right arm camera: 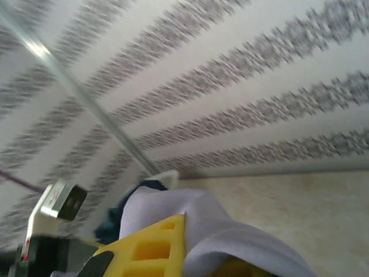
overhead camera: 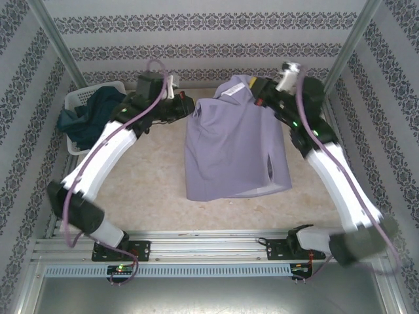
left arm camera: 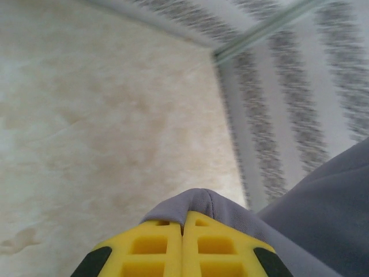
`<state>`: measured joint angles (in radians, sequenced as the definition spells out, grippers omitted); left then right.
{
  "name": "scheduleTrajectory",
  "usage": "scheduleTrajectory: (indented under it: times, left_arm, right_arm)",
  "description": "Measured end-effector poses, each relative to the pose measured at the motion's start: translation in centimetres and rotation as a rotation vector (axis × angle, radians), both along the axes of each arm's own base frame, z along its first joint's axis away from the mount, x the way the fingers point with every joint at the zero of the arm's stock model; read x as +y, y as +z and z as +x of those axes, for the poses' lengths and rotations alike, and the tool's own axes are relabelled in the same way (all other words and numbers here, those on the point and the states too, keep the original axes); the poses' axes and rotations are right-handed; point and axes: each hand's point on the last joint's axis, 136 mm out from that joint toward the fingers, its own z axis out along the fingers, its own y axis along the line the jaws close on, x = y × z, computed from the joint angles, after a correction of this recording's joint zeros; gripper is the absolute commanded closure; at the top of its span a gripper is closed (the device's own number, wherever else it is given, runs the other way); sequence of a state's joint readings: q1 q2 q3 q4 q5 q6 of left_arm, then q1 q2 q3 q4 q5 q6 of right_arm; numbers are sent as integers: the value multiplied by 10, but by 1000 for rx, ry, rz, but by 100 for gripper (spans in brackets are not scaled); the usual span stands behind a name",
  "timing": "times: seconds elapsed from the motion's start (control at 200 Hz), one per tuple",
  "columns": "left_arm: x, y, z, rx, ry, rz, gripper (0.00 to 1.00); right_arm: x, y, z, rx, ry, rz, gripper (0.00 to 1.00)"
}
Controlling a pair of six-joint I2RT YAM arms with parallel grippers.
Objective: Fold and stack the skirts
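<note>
A light grey-lavender skirt (overhead camera: 232,147) hangs in the air from both grippers over the middle of the table. My left gripper (overhead camera: 185,104) sits at its far left corner, and in the left wrist view its yellow fingers (left arm camera: 153,245) are shut on a fold of the grey cloth (left arm camera: 202,202). My right gripper (overhead camera: 257,91) is at the far right corner, raised high. In the right wrist view the lavender cloth (right arm camera: 173,205) is pinched between the jaws and drapes over one finger. A dark teal-blue skirt (overhead camera: 91,118) lies bunched in the basket.
A white mesh basket (overhead camera: 80,98) stands at the back left, beside the left arm's elbow. Patterned walls and metal posts close in the table on three sides. Bare tabletop (overhead camera: 157,196) lies in front of and left of the hanging skirt.
</note>
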<state>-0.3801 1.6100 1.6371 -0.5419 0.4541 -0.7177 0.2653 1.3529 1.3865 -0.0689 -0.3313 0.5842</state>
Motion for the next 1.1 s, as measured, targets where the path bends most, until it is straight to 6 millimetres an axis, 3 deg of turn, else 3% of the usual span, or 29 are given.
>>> scheduleTrajectory:
  times: [0.065, 0.125, 0.18, 0.225, 0.265, 0.335, 0.475, 0.585, 0.669, 0.774, 0.874, 0.994, 1.044, 1.099]
  left_arm:
    - [5, -62, 31, 128, 29, 43, 40]
    - [10, -119, 52, 238, 54, 82, 18]
    - [17, -165, 63, 325, 75, 115, 1]
    - [23, -193, 65, 382, 92, 141, 0]
    - [27, -206, 64, 414, 102, 155, 0]
    - [29, -206, 62, 418, 103, 157, 0]
    - [14, -169, 59, 328, 36, 118, 0]
    - [-13, -152, 59, 269, -70, 84, 0]
    - [-34, -151, 72, 236, -136, 58, 0]
    - [-52, -172, 105, 206, -173, 74, 0]
    - [-55, -212, 124, 231, -171, 119, 0]
    - [-47, -260, 114, 327, -166, 165, 0]
    - [-44, -256, 112, 313, -160, 164, 0]
    - [-37, -257, 96, 334, -143, 168, 0]
  right_arm:
    - [7, -50, 55, 106, -7, -46, 33]
    - [10, -103, 96, 209, -16, -77, 5]
    - [7, -151, 119, 304, -31, -102, 2]
    - [1, -183, 125, 377, -45, -119, 2]
    - [-4, -204, 122, 433, -59, -130, 2]
    - [-13, -219, 110, 488, -78, -132, 2]
    - [-20, -214, 64, 514, -77, -106, 2]
    - [-9, -216, 29, 546, -34, -64, 2]
    - [6, -236, 11, 601, -1, -49, 2]
    - [14, -278, -9, 717, -18, -46, 2]
    - [10, -318, -21, 823, -65, -29, 2]
    - [9, -356, -24, 918, -92, -29, 2]
    - [9, -366, -24, 941, -99, -29, 2]
    - [10, -368, -22, 940, -97, -25, 2]
